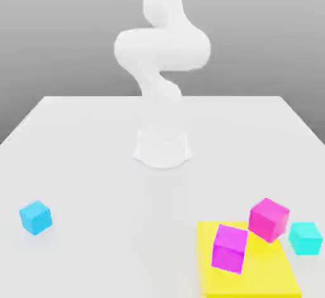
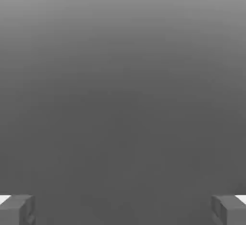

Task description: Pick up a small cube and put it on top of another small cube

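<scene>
Teal cube [image 1: 306, 239] sits on the white table [image 1: 95, 163] toward the exterior view's right, just beside the yellow slab [image 1: 257, 277], well apart from the sky-blue cube [image 1: 35, 217] near the exterior view's left edge; a magenta cube [image 1: 229, 248] lies over the slab, a pinker cube [image 1: 268, 220] is between it and the teal one, and the white arm [image 1: 162, 49] rises behind them. In the hand view the gripper [image 2: 123, 210] stands wide open, its fingers well apart with nothing between them.
</scene>
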`<act>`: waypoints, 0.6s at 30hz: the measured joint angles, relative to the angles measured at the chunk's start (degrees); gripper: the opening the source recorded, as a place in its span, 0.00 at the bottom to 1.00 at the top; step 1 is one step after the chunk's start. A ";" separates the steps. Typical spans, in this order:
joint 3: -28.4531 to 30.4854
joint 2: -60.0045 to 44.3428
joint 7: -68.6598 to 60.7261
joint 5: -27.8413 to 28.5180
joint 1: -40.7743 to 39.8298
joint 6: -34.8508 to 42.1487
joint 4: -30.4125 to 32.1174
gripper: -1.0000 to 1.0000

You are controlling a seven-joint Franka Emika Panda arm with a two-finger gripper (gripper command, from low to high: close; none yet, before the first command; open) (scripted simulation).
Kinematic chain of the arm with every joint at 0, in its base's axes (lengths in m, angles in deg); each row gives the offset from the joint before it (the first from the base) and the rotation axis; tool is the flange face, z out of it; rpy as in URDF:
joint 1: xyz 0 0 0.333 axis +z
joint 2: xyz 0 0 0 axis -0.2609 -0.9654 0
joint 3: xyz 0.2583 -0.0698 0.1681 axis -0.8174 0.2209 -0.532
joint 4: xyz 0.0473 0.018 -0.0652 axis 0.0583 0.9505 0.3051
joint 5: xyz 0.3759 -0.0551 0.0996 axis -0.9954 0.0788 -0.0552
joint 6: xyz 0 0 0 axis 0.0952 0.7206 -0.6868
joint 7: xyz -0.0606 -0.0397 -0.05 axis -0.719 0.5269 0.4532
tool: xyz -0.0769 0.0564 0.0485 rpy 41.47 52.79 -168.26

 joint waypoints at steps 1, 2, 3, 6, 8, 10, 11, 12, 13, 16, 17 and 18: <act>0.12 -2.26 -2.20 -0.37 1.58 -0.94 0.38 0.50; 0.20 -4.43 -4.35 -0.79 3.05 -1.79 0.72 0.50; 0.26 -6.56 -6.41 -1.15 4.48 -2.66 1.07 0.50; 0.29 -12.84 -12.50 -2.22 8.63 -5.13 2.07 0.50; 0.22 -17.01 -16.44 -2.80 11.32 -6.77 2.73 0.50; -0.22 -21.17 -20.47 -3.47 13.67 -8.44 3.41 0.50; -0.52 -23.25 -22.44 -3.76 14.77 -9.27 3.74 0.50; -0.91 -25.33 -24.39 -4.02 15.79 -10.10 4.07 0.50; -1.40 -27.40 -26.31 -4.24 16.71 -10.94 4.41 0.50; -2.97 -33.62 -31.67 -4.35 19.34 -13.44 5.42 0.50; -3.64 -35.69 -33.32 -4.17 20.53 -14.30 5.76 0.50; -4.18 -37.76 -34.87 -3.86 21.68 -15.16 6.11 0.50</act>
